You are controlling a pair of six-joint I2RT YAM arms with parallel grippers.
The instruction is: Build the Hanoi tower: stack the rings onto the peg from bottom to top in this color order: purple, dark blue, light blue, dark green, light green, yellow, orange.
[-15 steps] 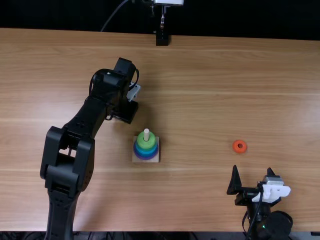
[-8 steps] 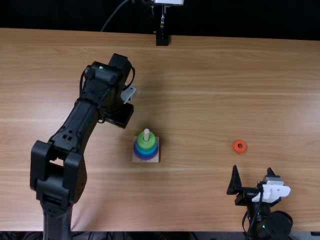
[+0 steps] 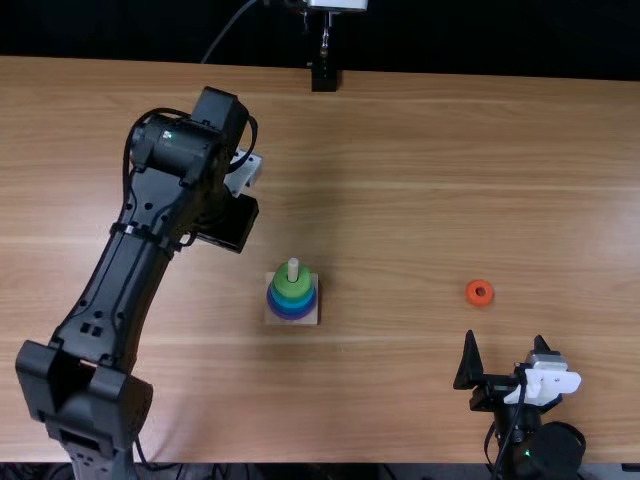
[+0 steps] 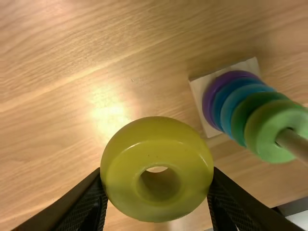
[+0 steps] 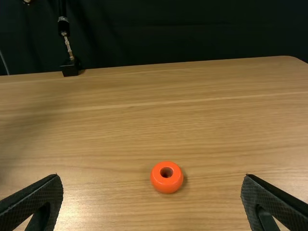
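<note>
We judge step six in hand: the left pincer point(image 4: 158, 174) pinches the yellow ring point(image 4: 156, 129), the peg point(image 4: 295, 144) off to its side. Next, we advise centring above, then lowering. The orange ring point(image 5: 166, 186) lies before the right pincer point(image 5: 151, 175), spread.

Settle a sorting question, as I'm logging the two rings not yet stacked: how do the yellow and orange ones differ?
The yellow ring is held by the left gripper, while the orange ring lies flat on the table. The yellow ring is off the table; the orange one rests in front of the open right gripper. Both are glossy, have a round center hole and are off the peg.
</note>
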